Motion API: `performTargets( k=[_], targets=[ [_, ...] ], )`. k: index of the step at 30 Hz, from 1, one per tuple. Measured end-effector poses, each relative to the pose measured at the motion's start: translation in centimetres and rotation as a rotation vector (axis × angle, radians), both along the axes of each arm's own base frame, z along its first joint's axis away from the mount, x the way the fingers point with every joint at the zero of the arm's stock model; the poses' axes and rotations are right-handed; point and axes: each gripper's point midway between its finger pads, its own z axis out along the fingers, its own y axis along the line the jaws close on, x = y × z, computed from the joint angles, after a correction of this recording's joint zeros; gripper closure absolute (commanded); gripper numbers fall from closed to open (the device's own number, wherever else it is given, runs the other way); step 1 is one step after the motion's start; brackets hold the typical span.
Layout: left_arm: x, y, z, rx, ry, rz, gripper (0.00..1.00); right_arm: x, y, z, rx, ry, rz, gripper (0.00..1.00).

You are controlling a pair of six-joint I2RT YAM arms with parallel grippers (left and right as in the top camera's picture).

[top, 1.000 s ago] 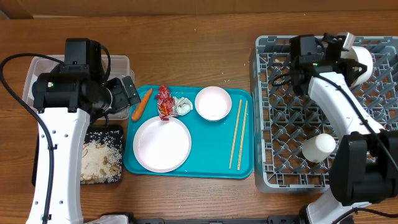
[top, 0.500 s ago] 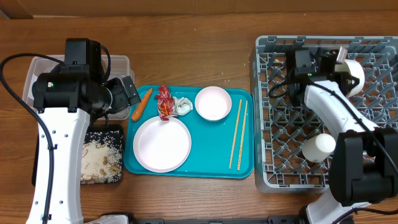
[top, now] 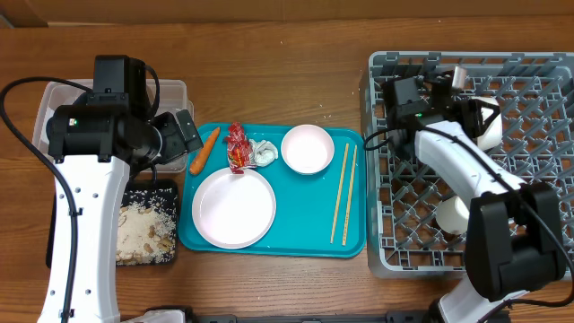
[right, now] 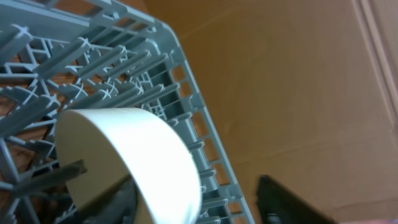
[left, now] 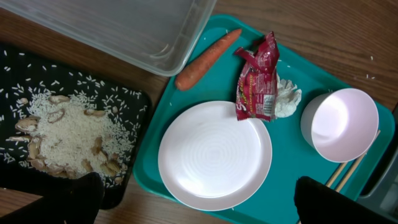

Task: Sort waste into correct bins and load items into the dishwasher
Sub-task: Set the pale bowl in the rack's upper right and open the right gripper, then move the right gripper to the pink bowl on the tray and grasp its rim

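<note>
The left gripper (top: 182,133) hangs with its fingers spread wide and nothing between them. Just to its left sit the clear rectangular plastic tub (left: 124,25) and the shallow black rectangular tray (left: 18,62) strewn with rice. Below it the small orange carrot (left: 205,59) lies on the edge of the large teal tray (left: 292,174).

To its right on that tray are:
- the crumpled red wrapper (left: 258,81), touching the crumpled white tissue ball (left: 287,99)
- the flat round white plate (left: 214,155)
- a small round white bowl (left: 344,124)
- the thin wooden chopsticks (top: 342,193)

Further right, the right gripper (top: 468,99) is over the large grey plastic dish rack (top: 538,179), at a white bowl standing on edge (right: 124,149) among the pegs. It is opening, not gripping the bowl. An upturned white bowl (top: 457,213) sits in the rack, nearer the robot's base than this hand.
</note>
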Motion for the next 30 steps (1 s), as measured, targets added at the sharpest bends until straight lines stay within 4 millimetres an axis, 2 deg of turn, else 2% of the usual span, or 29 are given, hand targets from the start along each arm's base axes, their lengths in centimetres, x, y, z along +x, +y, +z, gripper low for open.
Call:
performTargets(
  k=[8,11,14,15,18,21,24,30],
  targets=[
    [0.0,0.0,0.0,0.0,0.0,0.0,0.0,0.1,3.2,2.2,-0.006,-0.049,0.082,0.05],
    [0.0,0.0,0.0,0.0,-0.001,0.0,0.0,0.1,6.5,4.4,0.105,-0.123,0.198,0.05],
    [0.0,0.0,0.0,0.0,0.0,0.0,0.0,-0.3,10.7,5.0,0.281,-0.119,0.364,0.11],
    [0.0,0.0,0.0,0.0,0.001,0.0,0.0,-0.6,13.1,4.8,0.391,-0.104,0.456,0.19],
    [0.0,0.0,0.0,0.0,0.0,0.0,0.0,-1.4,19.0,3.6,0.656,-0.032,0.659,0.33],
    [0.0,0.0,0.0,0.0,0.0,0.0,0.0,-2.9,24.5,1.8,0.939,0.069,0.805,0.36],
    [0.0,0.0,0.0,0.0,0.0,0.0,0.0,-3.9,27.0,0.0,1.124,0.125,0.794,0.36],
    [0.0,0.0,0.0,0.0,0.0,0.0,0.0,-4.6,28.9,-4.6,1.283,0.201,0.644,0.4]
  ],
)
